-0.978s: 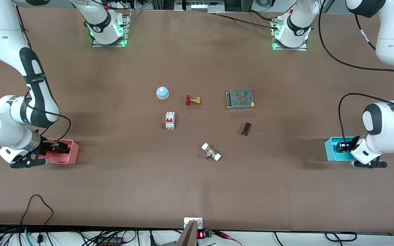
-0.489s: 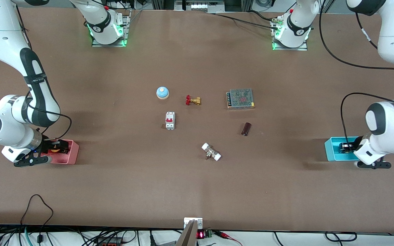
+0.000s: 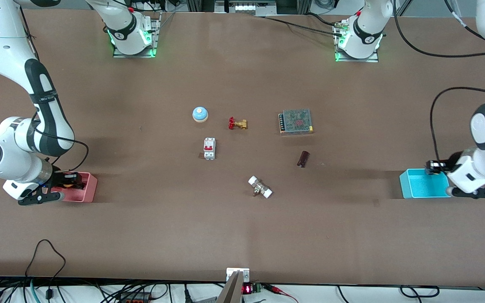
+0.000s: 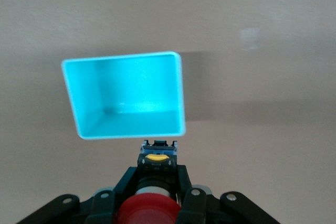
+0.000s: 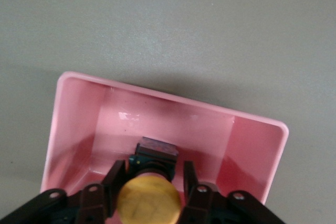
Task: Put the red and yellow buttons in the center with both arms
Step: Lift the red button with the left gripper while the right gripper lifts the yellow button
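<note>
My left gripper (image 3: 434, 166) is shut on the red button (image 4: 146, 209), gripping its black body, and holds it in the air over the rim of the empty blue bin (image 3: 422, 184), which also shows in the left wrist view (image 4: 126, 82). My right gripper (image 3: 68, 182) is closing on the yellow button (image 5: 148, 199), whose cap shows in the front view (image 3: 69, 184), low inside the pink bin (image 3: 87, 188). In the right wrist view the pink bin's wall (image 5: 173, 119) rises around the gripper (image 5: 152, 170). The brown table center (image 3: 251, 155) lies between the two bins.
Around the table center lie a blue dome bell (image 3: 200, 113), a brass valve with red handle (image 3: 237, 123), a white circuit breaker (image 3: 209, 148), a mesh-covered power supply (image 3: 296, 121), a dark cylinder (image 3: 303, 158) and a white-ended fitting (image 3: 260, 187).
My left gripper has risen out of the blue bin with the red button and drifted toward the left arm's end of the table. My right gripper has barely moved in the pink bin.
</note>
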`<state>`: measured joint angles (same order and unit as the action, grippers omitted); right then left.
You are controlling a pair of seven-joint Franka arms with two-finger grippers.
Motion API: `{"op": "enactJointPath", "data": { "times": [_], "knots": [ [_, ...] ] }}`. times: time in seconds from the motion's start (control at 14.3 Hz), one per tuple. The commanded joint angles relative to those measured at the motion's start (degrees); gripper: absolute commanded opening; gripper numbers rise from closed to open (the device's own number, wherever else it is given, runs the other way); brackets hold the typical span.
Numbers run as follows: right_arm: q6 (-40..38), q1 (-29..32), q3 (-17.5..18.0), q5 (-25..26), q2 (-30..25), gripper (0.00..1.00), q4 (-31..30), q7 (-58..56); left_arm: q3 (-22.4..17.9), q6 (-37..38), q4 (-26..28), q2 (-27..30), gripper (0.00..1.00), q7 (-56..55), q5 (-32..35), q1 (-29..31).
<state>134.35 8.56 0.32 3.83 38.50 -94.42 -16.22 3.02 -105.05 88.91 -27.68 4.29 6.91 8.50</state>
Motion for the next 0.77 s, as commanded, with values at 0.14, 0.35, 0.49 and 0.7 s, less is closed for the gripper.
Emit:
{"op": "enactJointPath", "data": {
  "times": [0.14, 0.35, 0.49, 0.7],
  "knots": [
    [-1.1, 0.76, 1.09, -0.14, -0.53, 0.5, -0.24, -1.18, 0.93, 2.57, 1.7, 0.78, 0.29, -11.38, 0.91, -6.99],
    [-2.24, 0.76, 1.09, -0.05, -0.88, 0.49, 0.03, -1.27, 3.56, 2.04, 3.55, 0.52, 0.29, -17.72, 0.65, -9.46],
    [-2.51, 0.85, 1.09, -0.05, -1.41, 0.48, 0.12, -2.49, 6.2, 0.74, 4.86, 0.35, 0.29, -21.75, 0.47, -10.25],
    [-3.74, 1.02, 1.09, -0.05, -2.11, 0.42, 0.38, -3.9, 8.32, -7.94, 10.65, 0.0, 0.29, -28.71, 0.56, -12.0]
  ]
}}
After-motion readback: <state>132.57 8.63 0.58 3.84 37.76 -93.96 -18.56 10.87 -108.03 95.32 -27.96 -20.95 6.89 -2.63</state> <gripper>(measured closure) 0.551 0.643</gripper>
